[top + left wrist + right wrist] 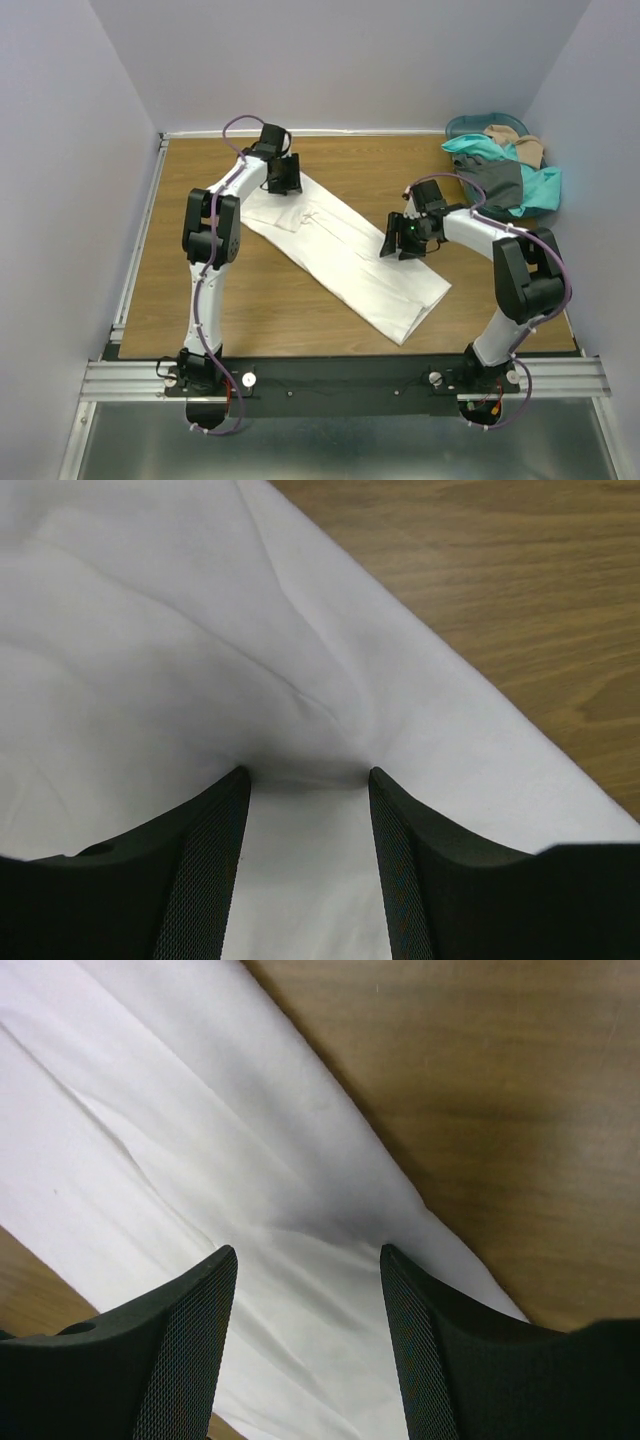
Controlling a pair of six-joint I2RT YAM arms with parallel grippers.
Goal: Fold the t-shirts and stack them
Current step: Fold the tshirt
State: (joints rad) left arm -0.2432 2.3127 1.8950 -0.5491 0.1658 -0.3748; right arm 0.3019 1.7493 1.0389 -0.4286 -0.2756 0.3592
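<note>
A large white t-shirt (pixel 345 255) lies folded into a long band, running diagonally from the table's back left toward the front right. My left gripper (pixel 284 185) is at its back-left end. In the left wrist view that gripper (pixel 305 772) is open, its tips pressing down on the white t-shirt (pixel 150 630), which creases toward them. My right gripper (pixel 398 243) hangs over the band's right edge. It is open (pixel 305 1250), with white t-shirt (pixel 180 1110) beneath both fingers. Teal (pixel 480 150), dark grey (pixel 500 185) and tan (pixel 515 142) t-shirts lie heaped at the back right.
A round teal basket (pixel 470 124) stands in the back right corner, partly under the heap. Bare wooden table (pixel 200 290) shows left of and in front of the white band. Grey walls close in the left, back and right sides.
</note>
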